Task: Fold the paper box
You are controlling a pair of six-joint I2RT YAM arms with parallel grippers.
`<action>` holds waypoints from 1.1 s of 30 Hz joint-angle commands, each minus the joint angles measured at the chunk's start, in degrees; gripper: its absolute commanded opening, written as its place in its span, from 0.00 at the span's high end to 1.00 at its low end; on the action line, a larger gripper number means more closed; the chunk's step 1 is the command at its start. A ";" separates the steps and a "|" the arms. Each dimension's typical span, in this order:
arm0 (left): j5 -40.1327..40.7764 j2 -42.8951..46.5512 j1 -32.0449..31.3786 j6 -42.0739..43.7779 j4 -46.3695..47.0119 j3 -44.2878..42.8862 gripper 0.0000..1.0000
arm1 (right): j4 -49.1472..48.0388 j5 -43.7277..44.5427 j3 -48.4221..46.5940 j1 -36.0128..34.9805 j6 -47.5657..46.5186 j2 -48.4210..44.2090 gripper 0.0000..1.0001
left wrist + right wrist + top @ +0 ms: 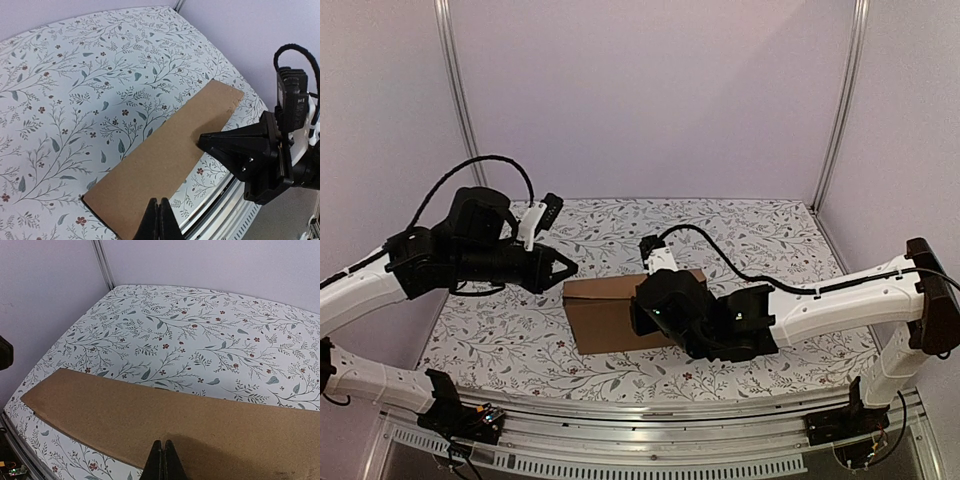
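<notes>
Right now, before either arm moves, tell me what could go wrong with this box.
1. The left tool and the right tool are both closed over the box, clamping nothing. A push may just slide the box across the tablecloth instead of folding it.
2. In the left wrist view the right tool sits close to the left one above the same box, so they might collide if both move inward.

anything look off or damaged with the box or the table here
Nothing stands out. The paper box stands upright on the table, slightly angled to its front edge, with no tears or crushing visible. The left gripper and right gripper have their fingers shut over it.
</notes>
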State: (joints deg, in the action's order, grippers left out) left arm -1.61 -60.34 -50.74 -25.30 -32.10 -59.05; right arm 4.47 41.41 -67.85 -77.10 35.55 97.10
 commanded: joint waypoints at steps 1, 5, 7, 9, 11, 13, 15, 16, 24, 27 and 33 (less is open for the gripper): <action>-13.60 0.72 4.83 1.65 10.71 7.43 1.00 | 10.02 -5.66 3.94 0.04 0.48 3.23 1.00; -17.22 1.51 6.20 -0.89 21.07 17.65 1.00 | 9.68 -5.68 4.28 0.02 0.59 3.23 1.00; -17.40 1.69 6.33 -2.20 24.73 22.42 1.00 | 9.68 -5.80 4.30 0.05 0.54 3.34 1.00; -17.71 2.11 6.36 -3.41 28.12 27.78 1.00 | 9.68 -5.89 4.31 0.04 0.49 3.36 1.00; -17.44 3.01 6.44 -4.46 30.07 31.49 1.00 | 9.64 -5.86 4.23 0.02 0.40 3.36 1.00; -16.71 4.36 6.57 -4.87 30.83 33.91 1.00 | 9.68 -5.80 4.15 0.03 0.19 3.21 1.00; -16.59 5.75 6.77 -4.86 30.94 35.18 1.00 | 9.66 -5.82 3.77 0.03 -0.10 3.11 1.00; -16.52 6.39 6.86 -4.69 30.80 35.32 1.00 | 9.68 -5.81 3.47 0.03 -0.25 2.97 1.00; -15.69 8.04 7.41 -3.27 28.65 34.33 1.00 | 10.79 -12.61 0.35 2.37 -7.17 -3.35 1.00; -15.75 7.97 7.49 -3.39 28.81 34.39 1.00 | 12.58 -18.45 -0.19 5.03 -10.74 -7.77 1.00; -15.36 8.22 7.54 -3.44 28.92 34.79 1.00 | 15.17 -25.59 2.21 10.85 -15.51 -16.29 1.00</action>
State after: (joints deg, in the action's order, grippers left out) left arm -17.63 -52.16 -44.07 -29.17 -1.39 -24.82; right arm 14.76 23.20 -67.66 -69.45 24.86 86.08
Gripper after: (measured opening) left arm 0.003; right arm 0.005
